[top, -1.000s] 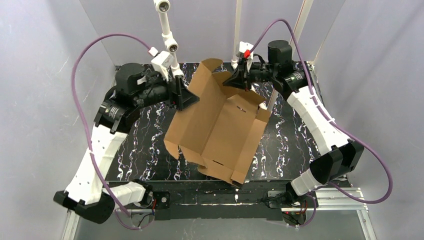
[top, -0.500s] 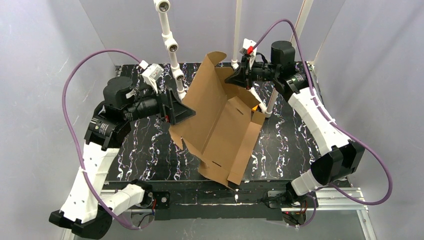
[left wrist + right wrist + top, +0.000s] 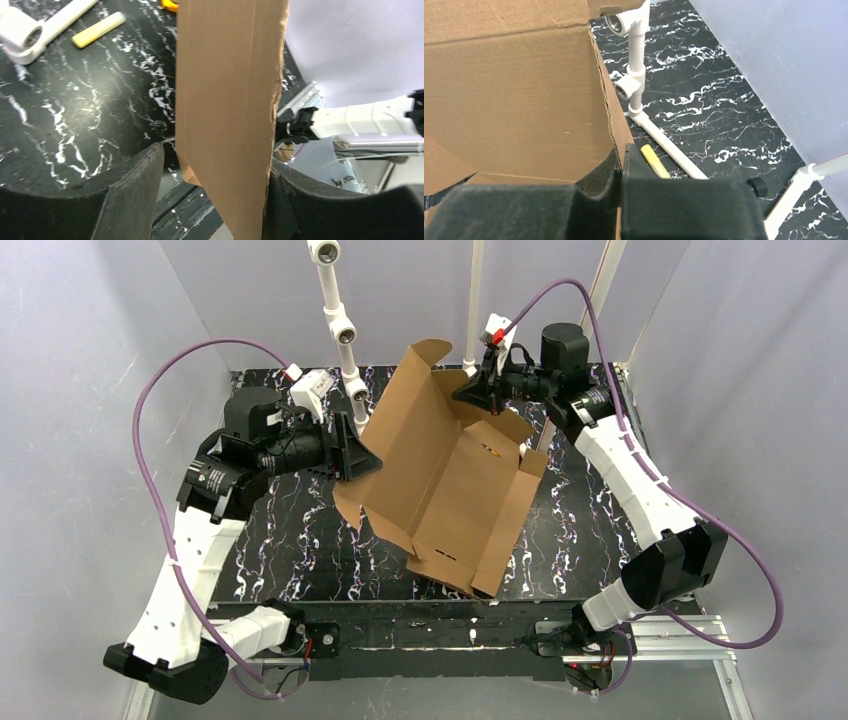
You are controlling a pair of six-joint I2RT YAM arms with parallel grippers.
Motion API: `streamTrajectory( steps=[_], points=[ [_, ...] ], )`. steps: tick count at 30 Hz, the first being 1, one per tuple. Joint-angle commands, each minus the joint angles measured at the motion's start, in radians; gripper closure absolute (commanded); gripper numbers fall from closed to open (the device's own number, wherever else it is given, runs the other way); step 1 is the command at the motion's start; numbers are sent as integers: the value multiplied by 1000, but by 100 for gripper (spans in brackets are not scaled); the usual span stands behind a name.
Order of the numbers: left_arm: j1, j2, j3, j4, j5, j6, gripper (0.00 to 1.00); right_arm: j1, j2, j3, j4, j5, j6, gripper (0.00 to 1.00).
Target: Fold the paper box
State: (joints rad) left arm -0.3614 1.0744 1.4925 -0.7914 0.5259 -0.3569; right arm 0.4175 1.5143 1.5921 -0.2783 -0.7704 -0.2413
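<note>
Top view: the paper box (image 3: 450, 490) leans raised over the middle of the desk (image 3: 290, 550), its low corner by the near edge. Left wrist: the left pincer (image 3: 215, 167) stands apart astride a side panel, one finger touching, seemingly placed to turn it up. Right wrist: the right pincer (image 3: 620, 165) is clamped on the far wall's edge (an anchor, I judge).

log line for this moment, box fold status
step: fold unfinished | paper box: open, left panel raised | left gripper: straddles left panel, grip unclear | right gripper: shut on far edge
</note>
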Motion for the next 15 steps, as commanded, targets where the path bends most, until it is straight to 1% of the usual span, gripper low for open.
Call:
streamTrajectory(
  steps=[1, 3, 6, 9, 12, 15],
  points=[
    [4, 15, 77, -106, -135, 105, 37, 23, 8, -24, 43, 62, 7, 99],
    [4, 21, 104, -104, -122, 117, 32, 29, 13, -32, 42, 88, -1, 99],
    [4, 30, 137, -91, -64, 124, 26, 36, 23, -43, 43, 117, -11, 99],
    [4, 22, 142, -72, -3, 138, 14, 37, 29, -50, 43, 138, -17, 99],
    [5, 3, 134, -70, -3, 154, 2, 37, 33, -54, 45, 147, -21, 99],
    [11, -12, 133, -74, -30, 134, 2, 37, 37, -58, 47, 149, -23, 99]
  ],
)
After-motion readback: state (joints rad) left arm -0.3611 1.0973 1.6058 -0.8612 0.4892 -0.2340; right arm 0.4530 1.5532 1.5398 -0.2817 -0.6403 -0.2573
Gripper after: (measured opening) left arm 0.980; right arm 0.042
